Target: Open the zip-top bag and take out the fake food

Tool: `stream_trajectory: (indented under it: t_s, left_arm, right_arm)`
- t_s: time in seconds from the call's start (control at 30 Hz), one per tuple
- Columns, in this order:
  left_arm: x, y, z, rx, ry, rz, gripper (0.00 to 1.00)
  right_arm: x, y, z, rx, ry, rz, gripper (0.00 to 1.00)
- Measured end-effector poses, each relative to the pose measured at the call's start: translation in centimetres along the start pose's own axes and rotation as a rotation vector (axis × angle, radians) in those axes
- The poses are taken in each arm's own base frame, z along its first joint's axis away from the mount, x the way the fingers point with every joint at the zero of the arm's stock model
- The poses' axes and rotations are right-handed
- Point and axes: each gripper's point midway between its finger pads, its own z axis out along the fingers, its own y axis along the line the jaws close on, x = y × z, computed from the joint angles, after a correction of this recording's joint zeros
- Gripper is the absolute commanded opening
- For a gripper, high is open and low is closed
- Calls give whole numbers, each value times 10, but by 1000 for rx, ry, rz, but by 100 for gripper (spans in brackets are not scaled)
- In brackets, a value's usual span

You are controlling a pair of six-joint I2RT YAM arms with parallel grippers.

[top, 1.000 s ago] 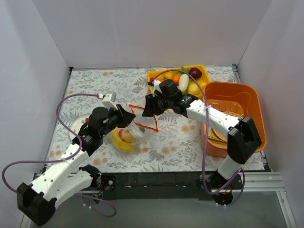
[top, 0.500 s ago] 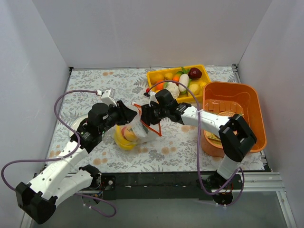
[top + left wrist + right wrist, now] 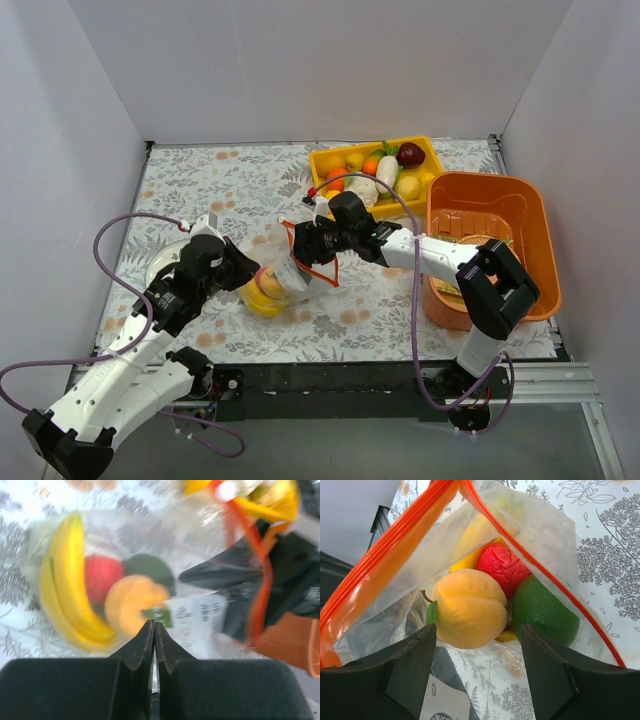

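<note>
The zip-top bag [image 3: 288,272] lies mid-table, its red-orange zip mouth [image 3: 318,258] held wide toward the right. Inside it I see fake food: a yellow banana bunch [image 3: 67,582], a red fruit [image 3: 502,565], an orange peach [image 3: 470,607] and a green piece [image 3: 545,607]. My left gripper [image 3: 255,272] is shut on nothing, above the bag, as the left wrist view [image 3: 154,625] shows. My right gripper [image 3: 303,247] is open inside the bag's mouth, its fingers either side of the peach and just short of it in the right wrist view [image 3: 479,632].
A yellow tray [image 3: 428,150] with several more toy fruits stands at the back. An orange tub [image 3: 535,225] stands at the right edge. A white plate [image 3: 160,272] lies at the left under my left arm. White walls close in three sides.
My left arm has pulled back toward the near left, away from the bag's mouth. My right gripper has moved left and down into the bag's mouth.
</note>
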Motion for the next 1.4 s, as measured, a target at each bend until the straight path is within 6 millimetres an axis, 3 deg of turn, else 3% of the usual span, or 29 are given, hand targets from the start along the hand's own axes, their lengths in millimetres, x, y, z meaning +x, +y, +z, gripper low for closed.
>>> stream_trajectory:
  t_s: [0.17,0.3,0.57,1.0,1.1,1.13,1.2,1.23,1.33,1.4]
  left_arm:
    - [35,33,10,-72,79,-49,0]
    - [53,45,18,-97,125,-82,0]
    - [59,43,31,-81,132,-127,0]
    - [69,50,48,-83,133,-146,0]
    - [70,51,50,-83,134,-145,0]
    - [70,51,50,-83,133,-145,0]
    - [69,52,49,-86,127,-145,0]
    - [68,52,48,-87,122,-145,0]
    - [65,55,44,-100,102,-143,0]
    - [60,57,41,-115,83,-142,0]
  right_arm:
    - [-1,6,1,-33,-6,-13,83]
    - [4,10,2,-53,5,-19,86]
    - [20,23,15,-83,60,-70,88]
    - [39,5,40,-27,124,-41,88]
    - [41,4,41,-17,125,-38,81]
    - [40,3,42,-14,120,-37,70]
    - [38,2,43,-4,112,-34,58]
    - [37,1,43,6,108,-28,47]
    - [36,-1,43,18,100,-12,35]
    - [35,0,42,16,97,-8,31]
